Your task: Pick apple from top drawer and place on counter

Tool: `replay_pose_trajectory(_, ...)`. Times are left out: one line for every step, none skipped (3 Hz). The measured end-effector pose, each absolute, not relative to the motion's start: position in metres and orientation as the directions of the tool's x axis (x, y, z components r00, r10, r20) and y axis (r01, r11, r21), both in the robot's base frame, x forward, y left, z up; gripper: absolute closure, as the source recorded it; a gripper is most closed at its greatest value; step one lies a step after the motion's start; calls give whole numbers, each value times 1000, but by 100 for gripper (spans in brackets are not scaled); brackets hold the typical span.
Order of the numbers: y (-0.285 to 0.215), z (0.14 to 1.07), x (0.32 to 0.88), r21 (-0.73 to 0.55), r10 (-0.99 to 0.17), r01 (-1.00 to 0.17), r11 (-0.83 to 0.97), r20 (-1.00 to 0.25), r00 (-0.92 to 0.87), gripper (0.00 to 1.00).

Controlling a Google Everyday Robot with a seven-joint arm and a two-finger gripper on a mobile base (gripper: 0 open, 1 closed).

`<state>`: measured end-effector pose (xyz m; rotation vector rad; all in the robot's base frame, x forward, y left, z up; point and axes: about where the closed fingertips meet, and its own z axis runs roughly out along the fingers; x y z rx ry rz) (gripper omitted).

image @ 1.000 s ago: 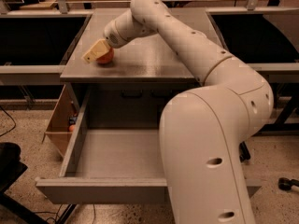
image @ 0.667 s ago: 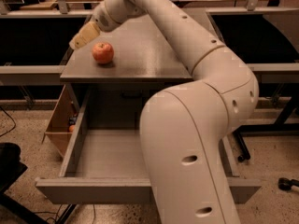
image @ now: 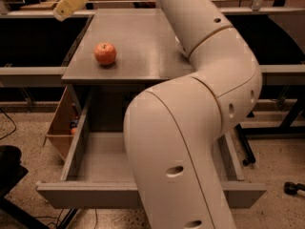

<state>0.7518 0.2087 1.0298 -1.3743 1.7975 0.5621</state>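
The red apple [image: 105, 53] stands alone on the grey counter [image: 143, 42], near its front left corner. The gripper [image: 66, 7] is lifted up and to the left of the apple, near the frame's top left, well apart from it and holding nothing. The top drawer [image: 95, 161] is pulled out below the counter, its flat grey bottom bare where it shows. The big white arm crosses the frame and hides the drawer's middle and right part.
Dark side shelves [image: 33, 37] flank the counter on both sides. A wooden box [image: 62, 128] stands on the floor left of the drawer. A dark object [image: 9, 166] sits at the lower left, and a caster wheel stands on the floor at right.
The gripper was at the apple on the counter, then let it go and rose up and to the left. The apple stays on the counter.
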Motion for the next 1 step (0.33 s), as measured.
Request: replay_pose_trajectory(187,1068,741,-188,-587,-917,353,-807,-61,0)
